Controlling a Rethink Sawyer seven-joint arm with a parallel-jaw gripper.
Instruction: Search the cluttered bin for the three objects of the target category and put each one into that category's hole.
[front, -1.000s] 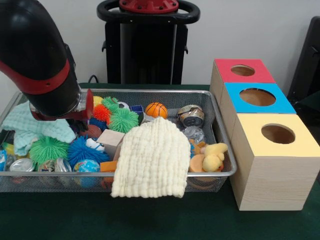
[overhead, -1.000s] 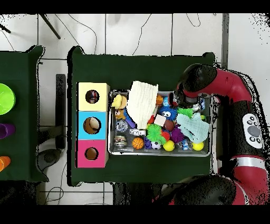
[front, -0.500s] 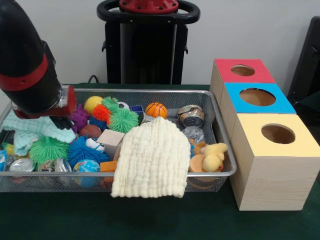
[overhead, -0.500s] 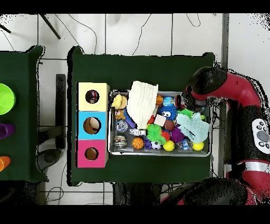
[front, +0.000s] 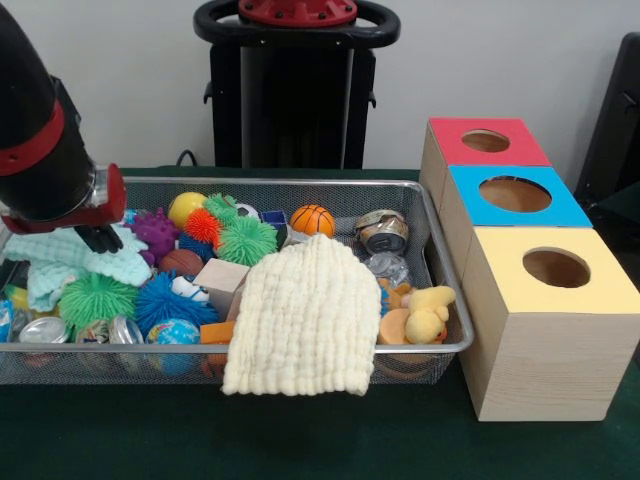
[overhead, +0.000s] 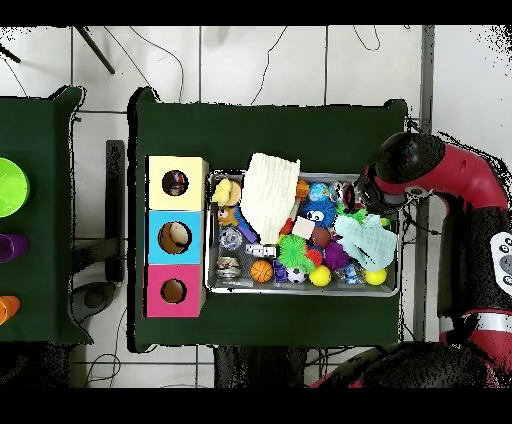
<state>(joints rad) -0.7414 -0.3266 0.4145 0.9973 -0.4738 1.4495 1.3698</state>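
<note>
The wire bin (front: 420, 205) holds mixed clutter. Balls: a small basketball (front: 312, 219), a yellow ball (front: 186, 208), and green (front: 246, 240), blue (front: 165, 300) and purple (front: 157, 233) spiky balls. Crushed cans (front: 382, 231) lie at the right end and a wooden block (front: 221, 283) sits mid-bin. A yellow cloth (front: 305, 320) drapes over the front rim. My gripper (front: 100, 238) hangs over the mint cloth (front: 60, 262) at the bin's left end, holding nothing that I can see. In the overhead view the gripper (overhead: 365, 205) is above the bin's right end.
Three wooden boxes stand right of the bin, each with a round hole: red top (front: 487, 141), blue top (front: 516, 194), yellow top (front: 556, 268). A yellow plush duck (front: 428, 312) lies in the bin's right front corner. Dark green cloth (front: 300, 440) covers the table.
The arm has swung left in the front view, from over the spiky balls to over the mint cloth. The purple spiky ball and yellow ball are now uncovered.
</note>
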